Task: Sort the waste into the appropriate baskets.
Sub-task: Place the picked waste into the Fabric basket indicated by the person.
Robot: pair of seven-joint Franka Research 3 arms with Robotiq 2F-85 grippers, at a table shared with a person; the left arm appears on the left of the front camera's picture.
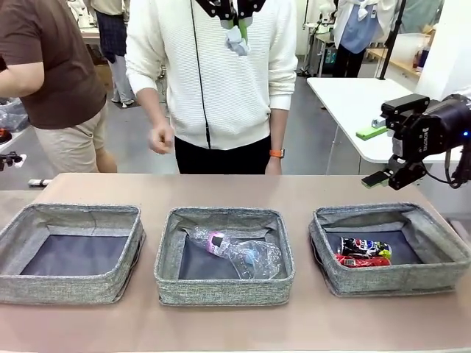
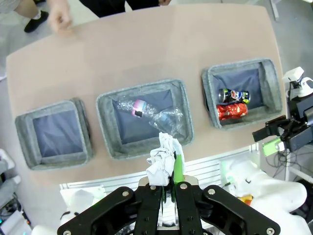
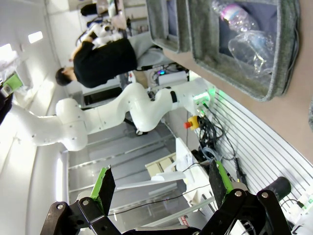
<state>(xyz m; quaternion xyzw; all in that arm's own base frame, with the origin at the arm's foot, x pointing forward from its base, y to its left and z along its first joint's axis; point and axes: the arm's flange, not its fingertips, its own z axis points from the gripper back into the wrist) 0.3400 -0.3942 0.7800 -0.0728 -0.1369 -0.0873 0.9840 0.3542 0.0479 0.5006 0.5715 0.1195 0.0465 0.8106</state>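
Paper ball (image 2: 160,161) pinched in my left gripper (image 2: 168,183) high above middle basket (image 2: 105,105), my right gripper (image 3: 159,183) spread wide, holding nothing.

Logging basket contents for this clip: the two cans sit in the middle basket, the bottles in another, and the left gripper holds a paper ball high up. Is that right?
Not quite. The two cans lie in the right basket, not the middle one; the front view shows it. The bottles lie in the middle basket. The rest holds: the left gripper is shut on the paper ball, high above the table.
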